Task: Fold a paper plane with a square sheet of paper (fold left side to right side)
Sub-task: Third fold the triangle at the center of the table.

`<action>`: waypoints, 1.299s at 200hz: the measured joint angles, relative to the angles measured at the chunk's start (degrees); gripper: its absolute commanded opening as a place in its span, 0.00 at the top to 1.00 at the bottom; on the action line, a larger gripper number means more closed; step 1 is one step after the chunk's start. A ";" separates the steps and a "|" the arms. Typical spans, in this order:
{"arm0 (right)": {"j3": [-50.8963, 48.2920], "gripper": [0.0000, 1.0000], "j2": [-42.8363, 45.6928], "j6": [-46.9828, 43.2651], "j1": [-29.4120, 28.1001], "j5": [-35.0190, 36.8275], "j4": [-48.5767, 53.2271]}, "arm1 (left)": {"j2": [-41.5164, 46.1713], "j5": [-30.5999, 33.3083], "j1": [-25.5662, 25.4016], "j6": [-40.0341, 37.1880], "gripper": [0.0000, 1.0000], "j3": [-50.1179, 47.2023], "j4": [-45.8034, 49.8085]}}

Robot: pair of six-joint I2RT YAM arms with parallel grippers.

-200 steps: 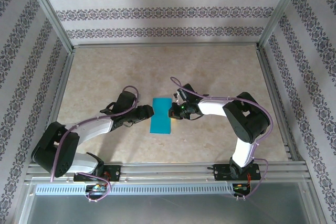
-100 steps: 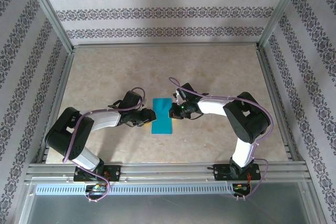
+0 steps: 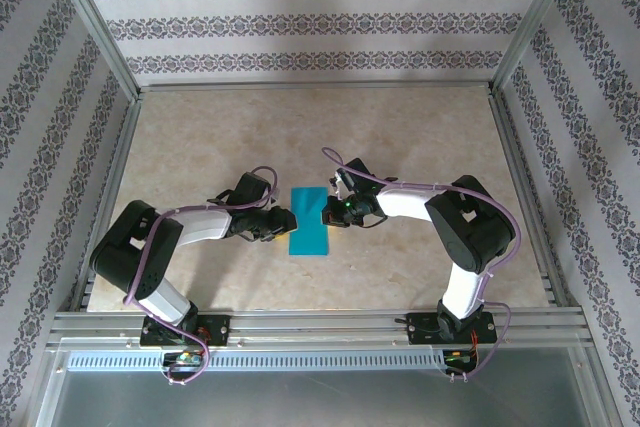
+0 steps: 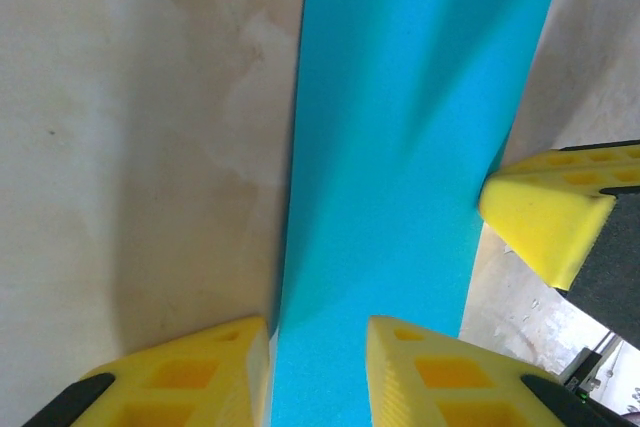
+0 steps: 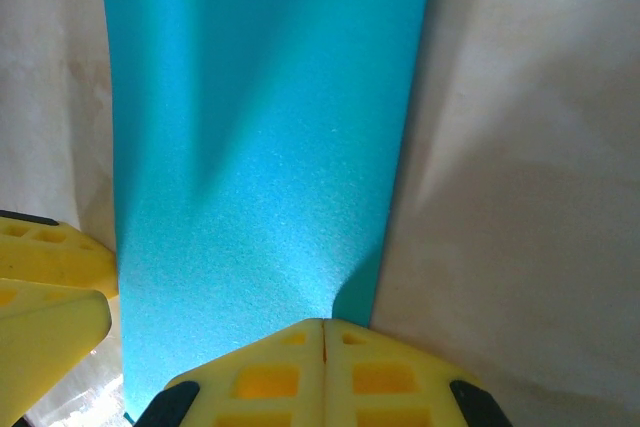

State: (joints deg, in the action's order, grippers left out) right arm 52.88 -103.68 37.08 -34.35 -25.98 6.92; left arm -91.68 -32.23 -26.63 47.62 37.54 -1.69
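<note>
Since a second ago my left pincer [image 3: 283,222] has slid right to the left edge of the square sheet of paper [image 3: 309,220], jaws narrower but still apart. The sheet lies flat on the table [image 3: 200,147] between both pincers. My right pincer [image 3: 328,213], closed tight, touches the sheet's right edge.

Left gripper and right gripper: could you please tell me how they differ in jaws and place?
The left gripper has its jaws apart; the right gripper has them shut together. The left gripper straddles the left edge of the paper; the right gripper's tip meets its right edge. Both have yellow fingers and point toward each other across the paper.
</note>
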 measured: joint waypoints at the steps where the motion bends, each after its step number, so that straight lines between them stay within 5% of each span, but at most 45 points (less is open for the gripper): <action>1: 0.00 1.00 0.00 0.00 0.00 0.00 0.00 | -0.02 -0.02 0.02 0.00 0.68 0.00 0.00; 260: 0.00 1.00 0.00 -0.57 0.02 -0.02 0.00 | -3.30 -2.25 -0.74 -2.67 0.60 6.16 -1.70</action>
State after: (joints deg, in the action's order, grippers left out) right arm 52.88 -103.68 36.51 -34.33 -26.00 6.92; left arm -94.98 -34.48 -27.38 44.95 43.70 -3.40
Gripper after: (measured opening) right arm 0.060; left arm 0.397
